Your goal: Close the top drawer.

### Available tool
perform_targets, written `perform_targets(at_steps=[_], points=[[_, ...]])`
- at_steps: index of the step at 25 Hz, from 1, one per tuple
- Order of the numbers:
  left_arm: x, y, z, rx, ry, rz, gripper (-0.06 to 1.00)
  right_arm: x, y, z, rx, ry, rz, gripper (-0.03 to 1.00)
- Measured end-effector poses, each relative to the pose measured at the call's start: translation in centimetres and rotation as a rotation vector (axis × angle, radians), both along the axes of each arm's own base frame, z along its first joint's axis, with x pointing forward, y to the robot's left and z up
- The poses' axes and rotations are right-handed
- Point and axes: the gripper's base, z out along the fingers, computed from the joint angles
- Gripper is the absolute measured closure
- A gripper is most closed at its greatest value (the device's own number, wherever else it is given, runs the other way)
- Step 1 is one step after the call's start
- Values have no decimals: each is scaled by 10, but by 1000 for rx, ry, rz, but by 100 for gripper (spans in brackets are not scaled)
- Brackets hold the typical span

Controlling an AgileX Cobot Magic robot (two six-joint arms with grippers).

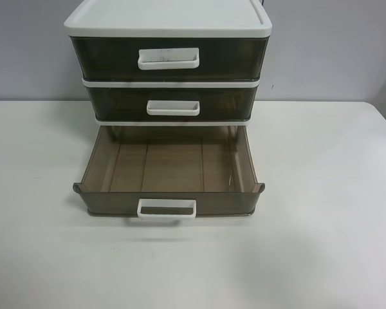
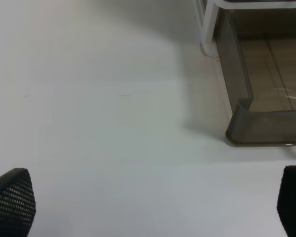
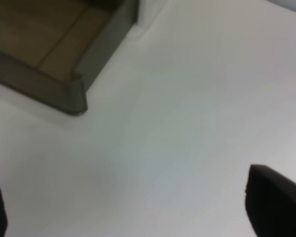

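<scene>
The top drawer (image 1: 109, 59) is smoky grey-brown with a wide white handle (image 1: 168, 58) that has grey smudges. It sits under the white lid (image 1: 167, 16) of the cabinet, its front in line with the frame. Neither arm shows in the exterior high view. My right gripper (image 3: 138, 217) is open and empty above the bare table; its dark fingertips (image 3: 276, 202) show at the frame's lower corners. My left gripper (image 2: 153, 212) is also open and empty above the table. The top drawer is out of both wrist views.
The shallower middle drawer (image 1: 116, 103) with a small handle is pushed in. The bottom drawer (image 1: 170, 167) is pulled out and empty, with a clean white handle (image 1: 166, 208). One of its front corners shows in the right wrist view (image 3: 64, 91), the other in the left wrist view (image 2: 251, 123). White table (image 1: 321, 212).
</scene>
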Motion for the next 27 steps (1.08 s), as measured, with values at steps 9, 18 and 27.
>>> perform_targets(at_steps=[9,18,27], points=[[0,0,0,0,0,0,-5,-18,-3,-17,76,-98,-286,3],[0,0,0,0,0,0,-5,-19,-2,-17,73,-100,-309,3],[0,0,0,0,0,0,-5,-19,-2,-17,73,-100,-309,3]])
